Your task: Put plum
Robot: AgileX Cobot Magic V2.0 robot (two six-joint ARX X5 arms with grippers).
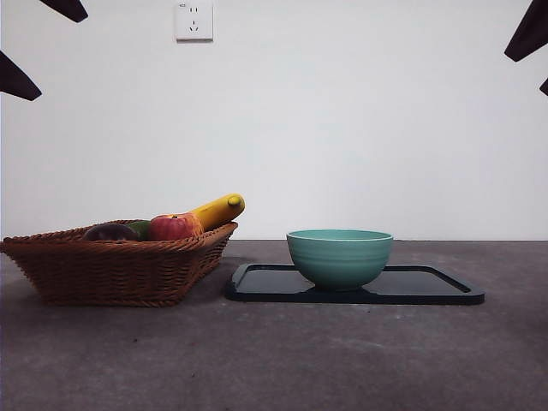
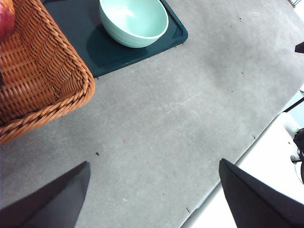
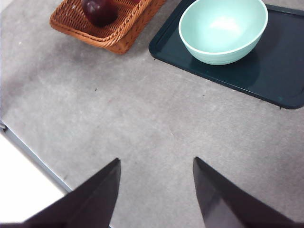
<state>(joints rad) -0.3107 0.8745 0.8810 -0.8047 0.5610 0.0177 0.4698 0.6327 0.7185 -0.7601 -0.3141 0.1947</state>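
Note:
The plum [image 1: 110, 232] is a dark maroon fruit lying in the wicker basket [image 1: 116, 270] at the left; the right wrist view shows the plum [image 3: 99, 11] at a corner of the basket [image 3: 118, 33]. A teal bowl [image 1: 339, 257] stands on a dark tray [image 1: 428, 287] at the middle right. My left gripper [image 2: 154, 190] hangs open above bare table beside the basket [image 2: 42, 80]. My right gripper [image 3: 156, 190] is open too, above the table in front of the tray [image 3: 280, 90]. Both grippers are empty and far from the plum.
In the basket a red apple [image 1: 174, 228], a yellow banana [image 1: 218, 210] and a dark green fruit [image 1: 139, 228] lie beside the plum. The bowl [image 3: 222, 28] is empty. A wall socket [image 1: 193, 20] is behind. The table's edge [image 2: 228, 180] runs close under the left gripper.

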